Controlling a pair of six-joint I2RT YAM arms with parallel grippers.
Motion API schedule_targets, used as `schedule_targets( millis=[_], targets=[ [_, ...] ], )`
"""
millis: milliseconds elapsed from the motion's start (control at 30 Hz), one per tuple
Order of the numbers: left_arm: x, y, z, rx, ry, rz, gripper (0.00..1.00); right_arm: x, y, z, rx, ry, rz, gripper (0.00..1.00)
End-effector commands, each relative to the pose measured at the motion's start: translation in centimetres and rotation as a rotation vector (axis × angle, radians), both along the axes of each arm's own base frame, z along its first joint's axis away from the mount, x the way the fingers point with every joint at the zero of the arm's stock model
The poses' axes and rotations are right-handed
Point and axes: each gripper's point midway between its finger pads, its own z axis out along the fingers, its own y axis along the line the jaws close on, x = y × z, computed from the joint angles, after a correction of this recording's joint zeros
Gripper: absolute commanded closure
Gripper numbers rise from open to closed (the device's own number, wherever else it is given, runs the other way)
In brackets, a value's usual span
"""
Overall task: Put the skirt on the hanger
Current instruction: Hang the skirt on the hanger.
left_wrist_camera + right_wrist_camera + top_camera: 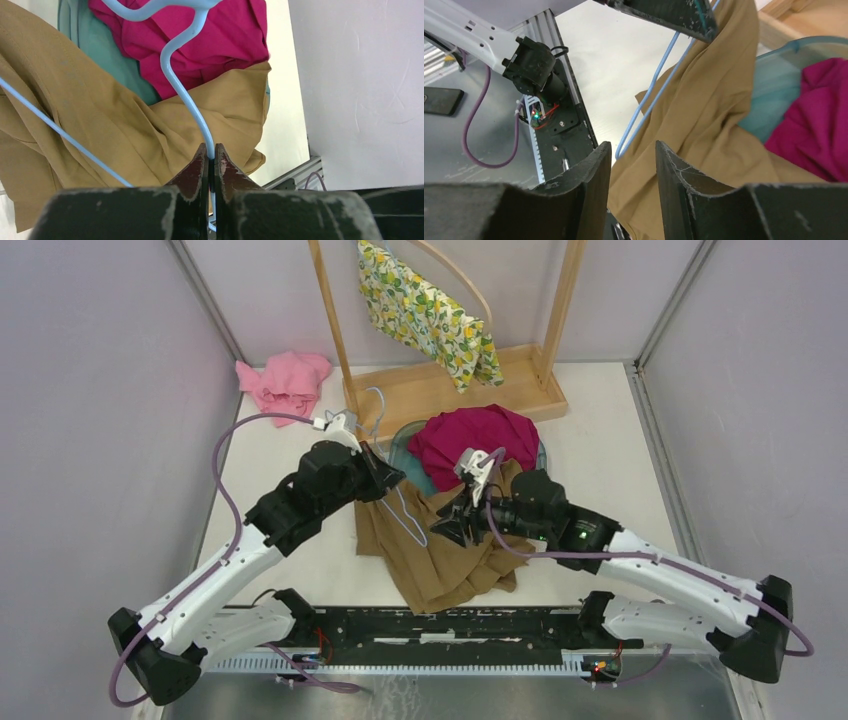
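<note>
The tan skirt (445,560) spills from the basket onto the table, rumpled. A light-blue wire hanger (404,512) is held in the air over its upper left part. My left gripper (385,478) is shut on the hanger (182,95); the wire runs up from between its closed fingertips (211,152) over the skirt (100,120). My right gripper (455,525) hovers well above the skirt's middle, open, jaws (633,150) a finger-width apart with nothing between them. Below them show the skirt (704,115) and the hanger's lower loop (649,105).
A teal basket (412,445) behind the skirt holds a magenta garment (475,435). A wooden rack (450,390) at the back carries a lemon-print garment (430,315). A pink cloth (285,380) lies at the back left. Grey walls close in both sides.
</note>
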Motion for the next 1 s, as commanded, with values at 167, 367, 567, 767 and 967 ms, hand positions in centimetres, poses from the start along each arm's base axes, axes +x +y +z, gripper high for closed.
schedule_targets(
  millis=[167, 367, 567, 767, 967],
  targets=[
    [0.5, 0.6, 0.9, 0.038, -0.090, -0.011, 0.97, -1.9, -5.2, 2.8, -0.141, -0.113, 0.024, 0.60],
    [0.8, 1.2, 1.4, 0.027, -0.105, 0.030, 0.97, -4.9, -1.0, 0.2, -0.181, -0.119, 0.191, 0.67],
    [1.7, 0.9, 1.2, 0.039, -0.106, 0.033, 0.97, -7.6, 2.2, -0.6, -0.255, -0.282, 0.237, 0.65],
    [2.1, 0.6, 1.3, 0.037, -0.104, 0.024, 0.97, -10.5, 5.2, -3.1, -0.301, -0.412, 0.243, 0.65],
    [1.6, 0.8, 2.4, 0.020, -0.118, 0.017, 0.97, -10.2, 8.4, -8.0, -0.395, -0.444, 0.211, 0.63]
  ],
)
